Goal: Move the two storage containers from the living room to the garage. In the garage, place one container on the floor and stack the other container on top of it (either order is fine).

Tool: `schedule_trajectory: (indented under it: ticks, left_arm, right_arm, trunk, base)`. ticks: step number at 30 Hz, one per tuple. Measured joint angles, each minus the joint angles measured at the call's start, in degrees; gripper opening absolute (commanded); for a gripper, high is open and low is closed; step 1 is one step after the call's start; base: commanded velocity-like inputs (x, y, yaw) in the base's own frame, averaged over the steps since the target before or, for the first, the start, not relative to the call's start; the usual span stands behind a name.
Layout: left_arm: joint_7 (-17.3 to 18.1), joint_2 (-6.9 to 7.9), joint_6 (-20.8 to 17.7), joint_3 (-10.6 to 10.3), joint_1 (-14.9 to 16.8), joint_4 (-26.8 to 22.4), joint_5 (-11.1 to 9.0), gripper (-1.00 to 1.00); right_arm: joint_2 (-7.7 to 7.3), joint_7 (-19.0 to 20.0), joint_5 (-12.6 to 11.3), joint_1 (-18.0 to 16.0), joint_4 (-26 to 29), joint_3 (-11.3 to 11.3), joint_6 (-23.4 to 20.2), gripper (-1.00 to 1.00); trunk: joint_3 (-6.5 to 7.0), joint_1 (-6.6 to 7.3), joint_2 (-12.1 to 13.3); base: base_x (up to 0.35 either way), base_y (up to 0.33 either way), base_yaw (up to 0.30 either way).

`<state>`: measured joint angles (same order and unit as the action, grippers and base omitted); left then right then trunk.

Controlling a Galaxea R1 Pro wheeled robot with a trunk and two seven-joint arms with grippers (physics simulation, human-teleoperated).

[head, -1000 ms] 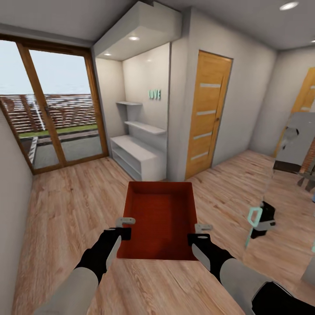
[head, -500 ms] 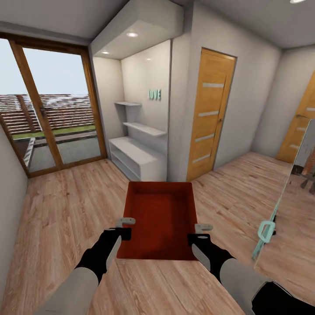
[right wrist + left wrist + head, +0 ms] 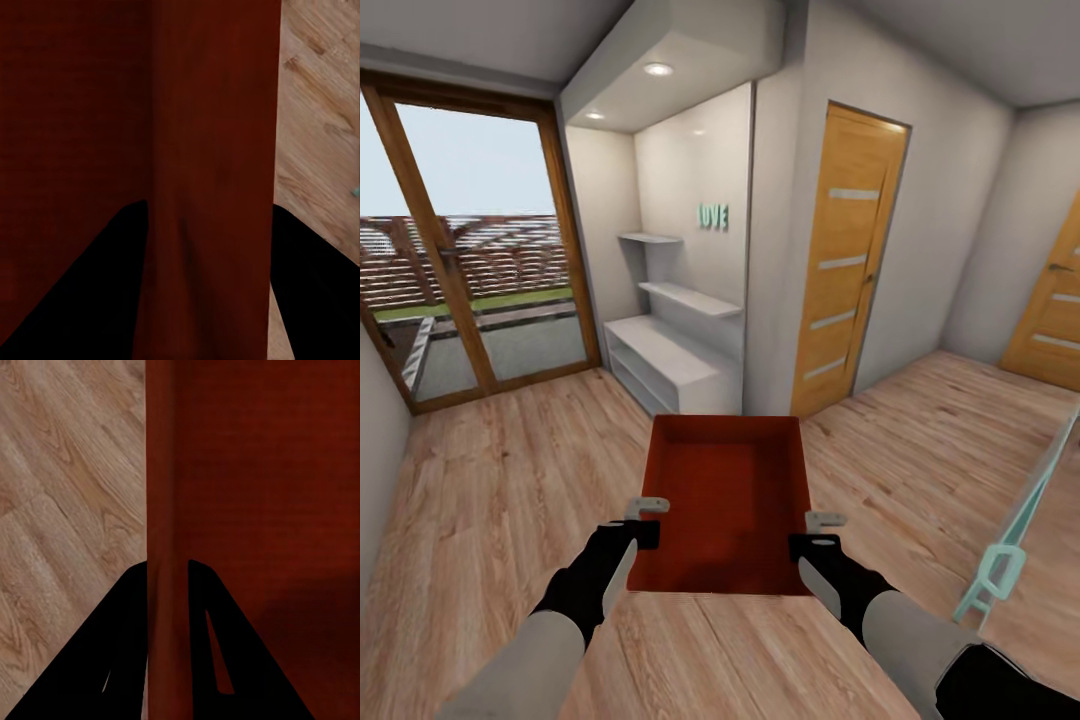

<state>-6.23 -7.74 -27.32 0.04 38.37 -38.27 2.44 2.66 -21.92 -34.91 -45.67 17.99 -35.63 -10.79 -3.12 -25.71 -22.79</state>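
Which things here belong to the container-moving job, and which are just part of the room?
Job:
storage container
left gripper clamped on its wall
right gripper clamped on the opposite wall

Room only:
white shelving
wooden door
glass garden doors
wood-plank floor

Bin [image 3: 725,500] between the two tools, above the plank floor [image 3: 510,480]. Left tool [image 3: 645,520] on bin's left wall, right tool [image 3: 818,530] on its right wall. Ahead of the tools: shelf niche [image 3: 675,340], door [image 3: 850,270] to its right, glass doors [image 3: 470,260] far left. Second door [image 3: 1050,310] far right.
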Motion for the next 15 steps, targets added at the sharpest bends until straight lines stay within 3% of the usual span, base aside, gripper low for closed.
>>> schedule_trajectory:
  ticks: [8,15]
  left_arm:
    - [0.1,-0.06,0.0,0.1,0.0,0.2,0.1,-1.00]
    - [0.0,-0.01,0.0,0.0,0.0,0.0,0.0,-1.00]
  right_arm:
    - [-0.14,0.1,-0.1,0.0,0.1,-0.1,-0.3,-1.00]
    - [-0.02,0.0,0.0,0.0,0.1,0.0,0.0,-1.00]
  trunk:
    - [0.00,0.00,0.0]
    - [0.00,0.00,0.0]
  base:
    - [0.322,0.000,-0.010]
    - [0.322,0.000,-0.199]
